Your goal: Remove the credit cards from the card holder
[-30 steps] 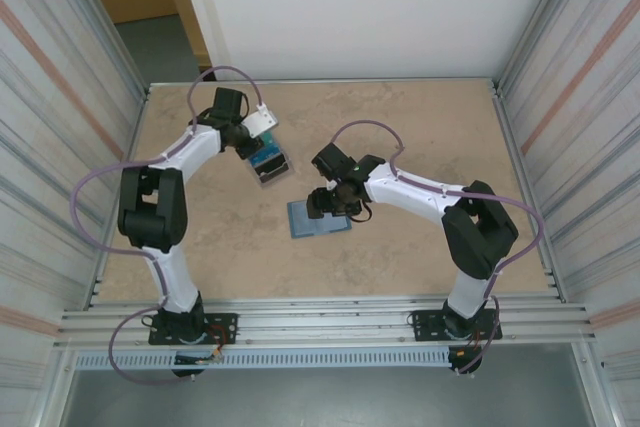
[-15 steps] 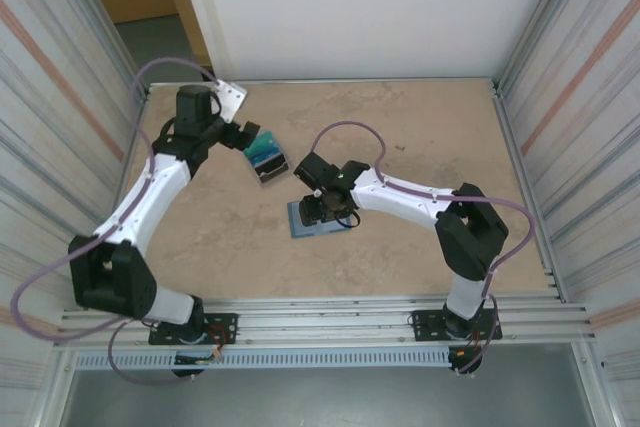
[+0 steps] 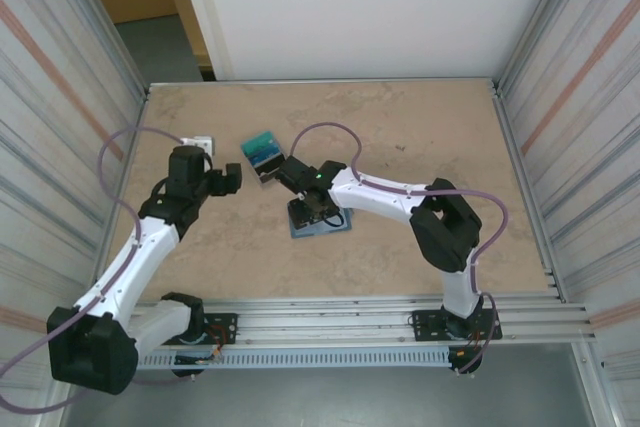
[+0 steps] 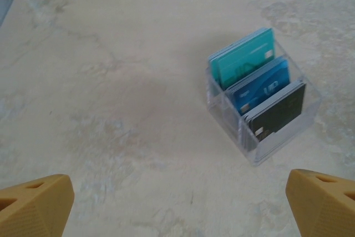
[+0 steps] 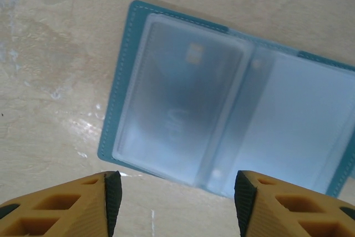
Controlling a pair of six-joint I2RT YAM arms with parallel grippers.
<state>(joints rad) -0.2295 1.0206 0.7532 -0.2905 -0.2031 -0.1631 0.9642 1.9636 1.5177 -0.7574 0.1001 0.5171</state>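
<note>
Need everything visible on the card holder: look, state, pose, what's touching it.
The card holder is a slate-teal bifold with stitched edges, opened flat on the mottled beige table. Inside are two clear frosted sleeves; one shows a greyish credit card with a chip, the other looks empty. The right claw hangs over one edge, jaws apart, contact unclear.

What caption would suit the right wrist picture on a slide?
Right tool, open, above an unfolded wallet on the table; one card shows through a clear pocket.
</note>
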